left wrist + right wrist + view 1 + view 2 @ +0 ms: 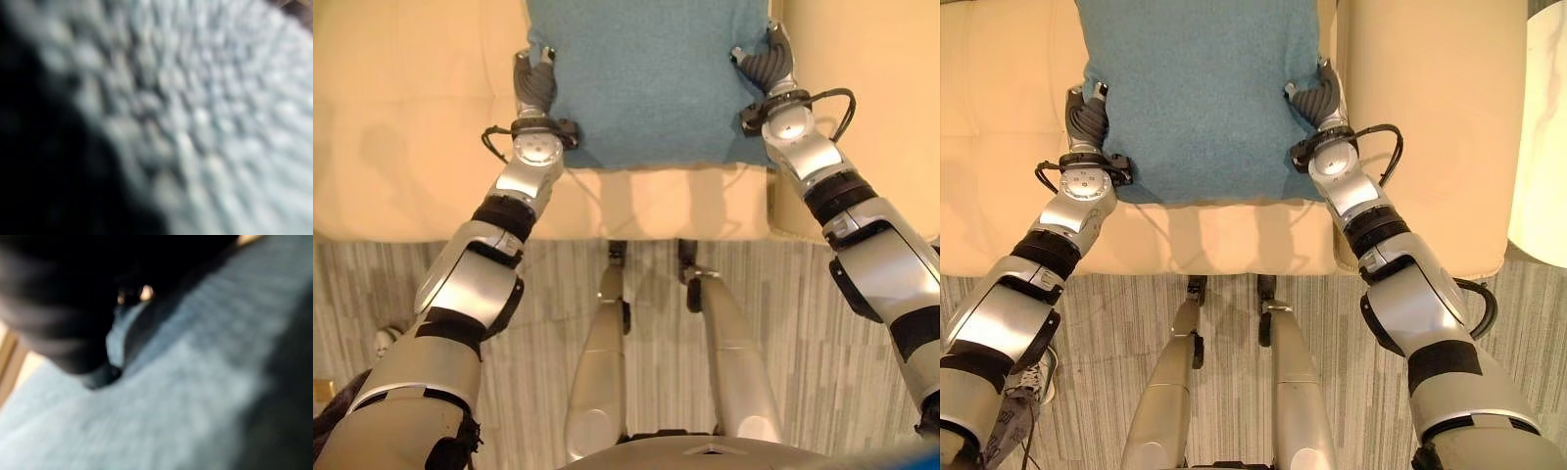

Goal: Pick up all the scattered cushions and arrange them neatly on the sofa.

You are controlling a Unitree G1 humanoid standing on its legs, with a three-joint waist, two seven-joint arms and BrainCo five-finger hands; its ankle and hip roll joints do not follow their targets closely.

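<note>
Cream leather fills the upper part of both eye views: the sofa, its seat front edge running across above a grey striped floor. On the seat lies the blue cushion, its near edge just short of the sofa's front edge and its far part running up out of view.

We have our left hand against the cushion's left edge and our right hand against its right edge, one on each side, so the cushion sits between them. Each hand's dark ribbed back faces the camera and the fingers go in under or behind the fabric, so we cannot tell whether they are curled on it or lying straight. The left wrist view gives us knitted fabric pressed close; the right wrist view gives blue fabric beside the dark cover.

We judge the step in hand to be setting this cushion square on the seat. To do it well, we should keep both sides level and move them together, so the cushion does not twist. We should slide it toward the sofa's back edge, parallel with the front edge, then ease both hands out sideways without dragging a corner.
</note>
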